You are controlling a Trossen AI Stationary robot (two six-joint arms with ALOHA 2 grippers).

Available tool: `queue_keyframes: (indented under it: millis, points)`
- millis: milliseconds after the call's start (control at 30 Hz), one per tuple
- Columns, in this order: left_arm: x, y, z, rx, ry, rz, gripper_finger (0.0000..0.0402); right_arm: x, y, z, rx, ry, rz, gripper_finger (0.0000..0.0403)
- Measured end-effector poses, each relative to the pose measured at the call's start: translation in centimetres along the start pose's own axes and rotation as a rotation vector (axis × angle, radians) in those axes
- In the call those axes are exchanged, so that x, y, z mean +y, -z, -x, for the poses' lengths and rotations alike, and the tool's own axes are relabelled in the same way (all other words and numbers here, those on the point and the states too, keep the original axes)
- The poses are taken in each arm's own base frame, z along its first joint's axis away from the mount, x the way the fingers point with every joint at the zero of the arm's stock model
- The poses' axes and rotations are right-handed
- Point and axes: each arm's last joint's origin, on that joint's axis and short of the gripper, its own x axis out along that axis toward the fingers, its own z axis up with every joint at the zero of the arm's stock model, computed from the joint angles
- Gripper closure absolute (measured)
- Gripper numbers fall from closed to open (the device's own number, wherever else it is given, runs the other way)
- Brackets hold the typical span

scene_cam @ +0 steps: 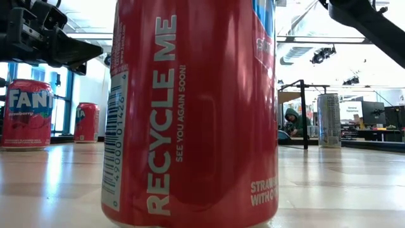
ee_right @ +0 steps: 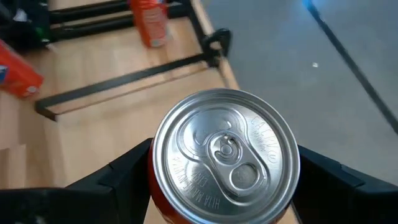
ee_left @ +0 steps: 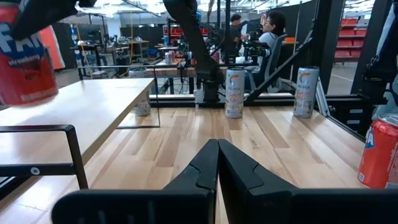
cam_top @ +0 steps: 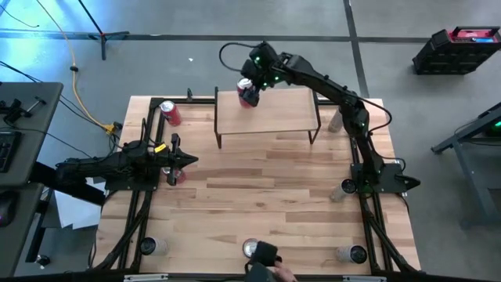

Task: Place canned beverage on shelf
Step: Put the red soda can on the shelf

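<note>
My right claw (cam_top: pixel 249 88) is clamped on a red can (ee_right: pixel 225 155) over the shelf's (cam_top: pixel 274 117) far left corner. My left claw (cam_top: pixel 186 160) lies pinched shut and empty near the bench's (cam_top: pixel 266 196) left edge. I read "FANTA" on one red can (scene_cam: pixel 26 114) and "RECYCLE ME, SEE YOU AGAIN SOON!" on another (scene_cam: pixel 193 114); at least four red cans and four pale ones show.

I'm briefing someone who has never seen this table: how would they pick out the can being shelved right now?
Find the shelf, the low rack with a light plank top at the table's far edge. At its far left corner the right gripper is shut on the red can, silver lid up. It is the only can over the shelf and the only one in a gripper; the left gripper is shut and empty.
</note>
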Motion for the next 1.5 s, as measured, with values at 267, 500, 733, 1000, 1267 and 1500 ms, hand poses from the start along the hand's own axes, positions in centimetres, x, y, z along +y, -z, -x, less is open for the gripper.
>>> queue_keyframes:
  millis: [267,500,733,1000,1267,1500]
  points:
    - [0.0,0.0,0.0,0.0,0.0,0.0,0.0398,-2.1,1.3,1.0,0.09,-0.005,0.001,0.0111]
    - [0.0,0.0,0.0,0.0,0.0,0.0,0.0398,-3.0,0.3,1.2,-0.073,-0.095,0.036,0.0111]
    - [0.0,0.0,0.0,0.0,0.0,0.0,0.0398,-2.8,0.4,1.3,-0.066,-0.124,0.081,0.0111]
    - [0.0,0.0,0.0,0.0,0.0,0.0,0.0398,-3.4,1.1,3.1,-0.026,-0.183,0.077,0.0111]
    - [0.0,0.0,0.0,0.0,0.0,0.0,0.0398,-4.4,2.1,3.5,0.021,-0.219,0.054,0.0111]
    - [0.0,0.0,0.0,0.0,0.001,0.0,0.0398,-4.9,2.1,3.8,0.008,-0.203,0.053,0.0111]
